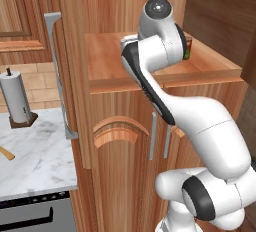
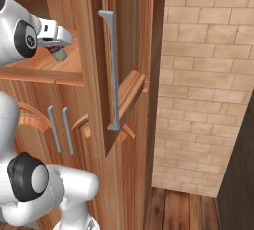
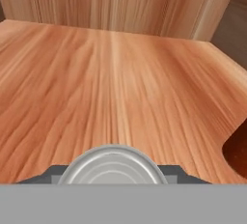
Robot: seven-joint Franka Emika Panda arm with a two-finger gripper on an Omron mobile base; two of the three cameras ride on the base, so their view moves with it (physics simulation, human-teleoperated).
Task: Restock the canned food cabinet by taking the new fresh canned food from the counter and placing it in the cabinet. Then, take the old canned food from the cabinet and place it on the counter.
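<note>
My arm reaches into the open shelf niche of the tall wooden cabinet (image 1: 115, 58). In the right base view my gripper (image 2: 58, 50) hangs just above the shelf (image 2: 44, 65), shut on the new fresh canned food (image 2: 60, 54), whose cream and red side shows below the hand. The hand view looks along the shelf board (image 3: 116, 83), with the can's silvery lid (image 3: 113, 166) held between the two dark fingertips (image 3: 48, 174). The old canned food (image 1: 188, 47), dark red with a bit of green, stands on the shelf's right side, mostly hidden behind my arm. The counter (image 1: 40, 161) lies lower left.
The cabinet's open door, with its long grey bar handle (image 2: 113, 70), stands to the right of the niche. A second grey handle (image 1: 57, 76) runs down the left side. A paper towel holder (image 1: 15, 98) and a wooden utensil (image 1: 5, 152) sit on the counter. A brick wall (image 2: 208, 75) is at the right.
</note>
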